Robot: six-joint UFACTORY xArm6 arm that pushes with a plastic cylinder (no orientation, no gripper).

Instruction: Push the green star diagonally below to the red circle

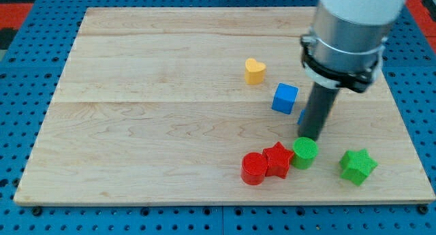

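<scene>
My tip [308, 135] sits on the board [136, 126], holding nothing; it is a bare rod with no jaws to open. The green cylinder [304, 152] is just below it, touching the red star [278, 159], which touches the red circle [254, 168] further left. The green star [357, 165] lies down-right of my tip, apart. The blue cube [285, 98] and yellow heart [255, 70] lie up-left; another blue block [302, 116] peeks from behind my rod

My tip [308, 137] points straight down from the view's upper right.
</scene>
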